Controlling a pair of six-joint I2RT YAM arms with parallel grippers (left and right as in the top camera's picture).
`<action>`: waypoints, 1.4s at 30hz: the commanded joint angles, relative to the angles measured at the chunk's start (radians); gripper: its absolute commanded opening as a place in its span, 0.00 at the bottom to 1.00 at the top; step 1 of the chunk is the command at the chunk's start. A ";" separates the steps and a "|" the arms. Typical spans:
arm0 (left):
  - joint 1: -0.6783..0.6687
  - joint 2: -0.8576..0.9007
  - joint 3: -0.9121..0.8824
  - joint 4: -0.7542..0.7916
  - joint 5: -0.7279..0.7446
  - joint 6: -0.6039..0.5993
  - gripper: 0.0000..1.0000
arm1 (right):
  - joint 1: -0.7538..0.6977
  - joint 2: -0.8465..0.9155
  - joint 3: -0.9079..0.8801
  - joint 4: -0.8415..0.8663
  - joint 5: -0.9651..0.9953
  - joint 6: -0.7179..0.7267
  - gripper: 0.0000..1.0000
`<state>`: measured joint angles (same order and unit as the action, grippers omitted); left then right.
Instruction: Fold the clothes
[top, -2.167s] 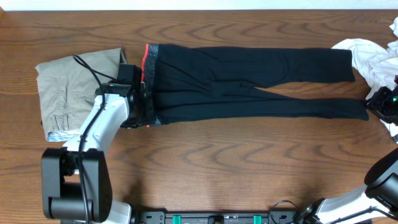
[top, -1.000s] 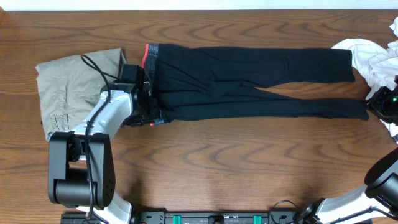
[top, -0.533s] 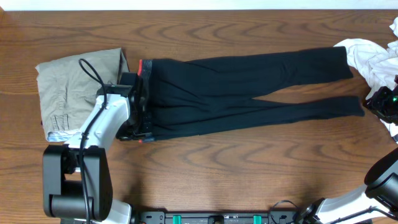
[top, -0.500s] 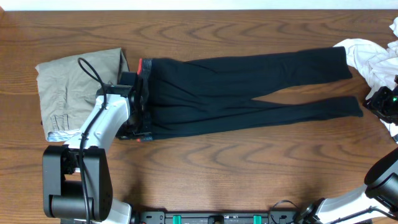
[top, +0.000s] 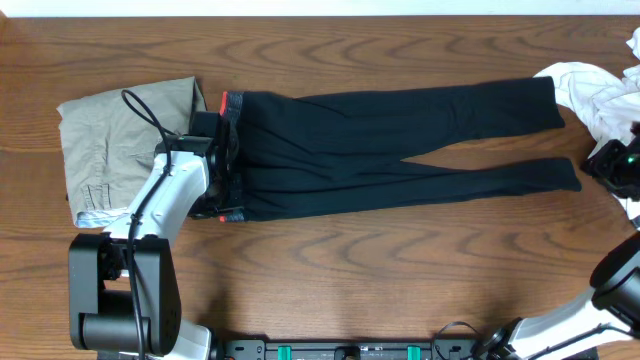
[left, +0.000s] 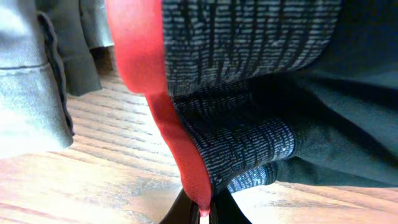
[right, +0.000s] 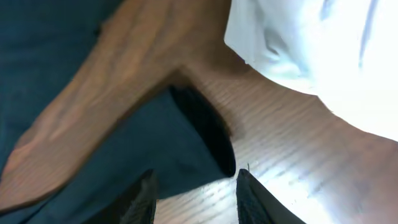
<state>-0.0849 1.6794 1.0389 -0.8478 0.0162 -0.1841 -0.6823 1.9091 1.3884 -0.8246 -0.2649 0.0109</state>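
- The black leggings (top: 400, 140) are lying flat across the middle of the table (top: 350, 270). The waistband (left: 249, 56) is at the left and the leg ends are at the right, between the khaki trousers (top: 110, 140) and the white garment (top: 595, 95).
- The left gripper (left: 200, 213) is pinching the waistband's coral edge at its near corner, jaws closed on it.
- The right gripper (right: 196, 193) is hanging over the near leg's cuff (right: 205, 140), jaws parted and gripping nothing.
- The fabric is looking light, limp and stretchy. It is likely sagging wherever unsupported, so the cuffs and waistband corners are offering the firmest hold.
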 joint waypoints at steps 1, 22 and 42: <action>0.005 -0.011 -0.005 0.008 -0.001 -0.013 0.06 | 0.011 0.088 -0.003 0.006 -0.007 0.000 0.41; 0.005 -0.014 0.000 0.034 -0.001 -0.001 0.06 | 0.028 0.080 0.072 -0.165 -0.104 -0.023 0.01; 0.005 -0.398 0.032 0.008 -0.005 0.045 0.06 | -0.044 -0.170 0.244 -0.468 0.171 0.082 0.01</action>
<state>-0.0849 1.3071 1.0439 -0.8413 0.0235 -0.1493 -0.7197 1.7424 1.6241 -1.2942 -0.1188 0.0715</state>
